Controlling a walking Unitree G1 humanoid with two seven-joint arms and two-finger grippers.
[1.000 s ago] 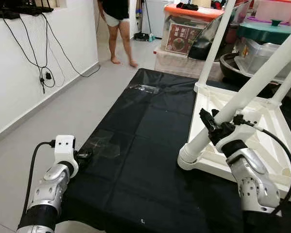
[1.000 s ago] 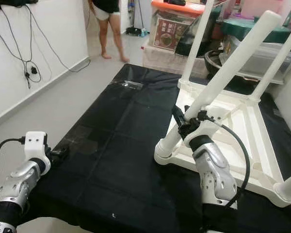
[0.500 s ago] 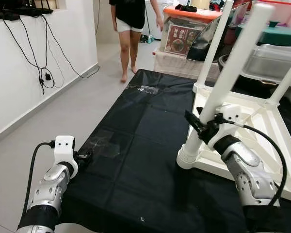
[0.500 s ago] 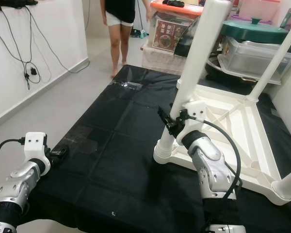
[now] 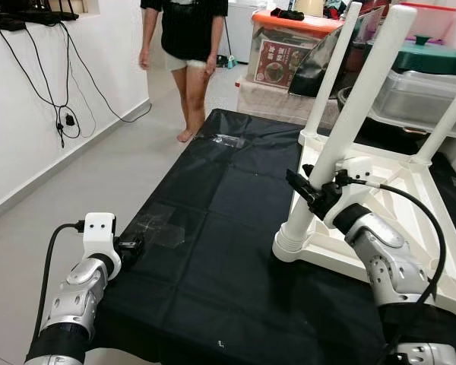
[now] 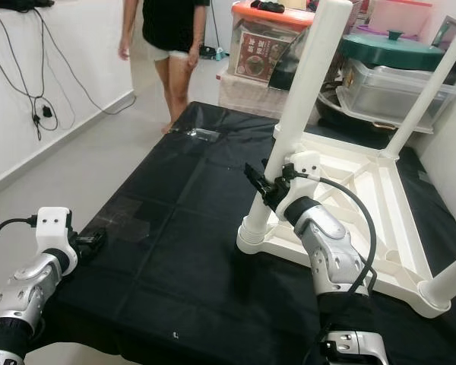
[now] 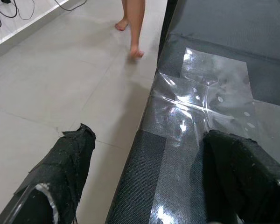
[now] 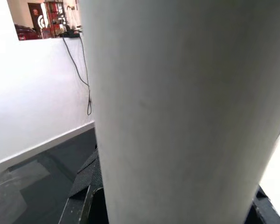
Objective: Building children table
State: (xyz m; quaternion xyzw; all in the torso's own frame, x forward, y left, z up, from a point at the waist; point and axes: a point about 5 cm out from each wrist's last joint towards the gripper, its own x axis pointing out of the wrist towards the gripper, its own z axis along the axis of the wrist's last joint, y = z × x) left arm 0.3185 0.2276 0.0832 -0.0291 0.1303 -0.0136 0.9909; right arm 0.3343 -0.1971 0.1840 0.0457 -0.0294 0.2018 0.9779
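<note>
On upturned table (image 5: 410, 182): right gripper (image 5: 313, 190) clasps leg (image 5: 342, 129).

Your head pair looks forward and down over the mat (image 5: 213, 228), both eyes sharing it. Left wrist faces the mat's edge, close. Right wrist sits tight against the leg (image 8: 186, 112).

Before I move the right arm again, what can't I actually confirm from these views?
- Seating of the near table leg in its corner socket: the head views show the joint from outside only.
- Right gripper finger contact: the right wrist view is taken up by the leg; only finger edges show.
- Fourth leg: cut off by the right edge.
- Left gripper straddles the mat edge, open.
</note>
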